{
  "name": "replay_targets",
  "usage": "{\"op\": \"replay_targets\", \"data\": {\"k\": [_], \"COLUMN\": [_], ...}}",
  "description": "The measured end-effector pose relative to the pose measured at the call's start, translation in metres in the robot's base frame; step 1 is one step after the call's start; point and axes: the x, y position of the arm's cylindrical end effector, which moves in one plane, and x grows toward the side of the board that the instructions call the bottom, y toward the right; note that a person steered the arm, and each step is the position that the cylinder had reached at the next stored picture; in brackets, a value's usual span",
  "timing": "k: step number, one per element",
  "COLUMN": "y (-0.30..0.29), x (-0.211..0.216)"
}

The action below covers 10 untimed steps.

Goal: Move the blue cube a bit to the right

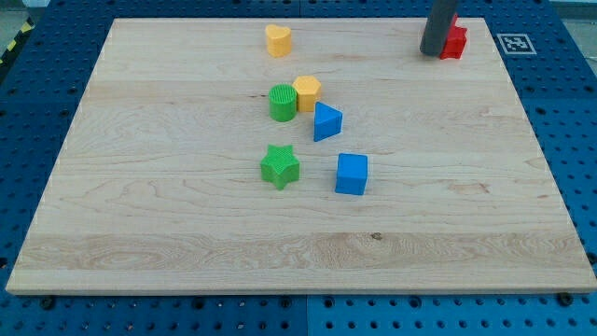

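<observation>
Pale wood makes up the board (187,233), which lies on a blue perforated table (37,84); it is flat, with no rim, and all the blocks rest directly on it. No tray, bowl or other container shows.

My arm ends in a plain dark rod with no pincer, so it has no opening to report. The rod comes down at the view's top right, and my tip (435,54) rests at the left side of the red block (454,43), touching it or just beside it; I cannot tell which. The red block's shape is partly hidden behind the rod.

Well apart from the tip, the blue cube (352,174) sits a little below and right of the board's middle, alone, with bare wood on every side. To its left, near but not touching, lies the green star (280,166). Above the cube, toward the view's top, is the blue triangular block (326,121). Just left of that, the green cylinder (283,102) and the yellow hexagonal block (307,93) stand side by side, apparently touching. Farther toward the view's top, a yellow heart-shaped block (278,40) sits alone near the board's edge.

A black-and-white marker tag (515,43) lies on the table beyond the board's top right corner.
</observation>
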Motion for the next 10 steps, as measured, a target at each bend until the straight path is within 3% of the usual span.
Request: {"op": "replay_targets", "data": {"k": [2, 4, 6, 7, 9, 10], "y": [0.031, -0.026, -0.027, -0.050, -0.189, -0.202], "x": [-0.004, 0.030, 0.038, 0.081, 0.110, 0.136]}}
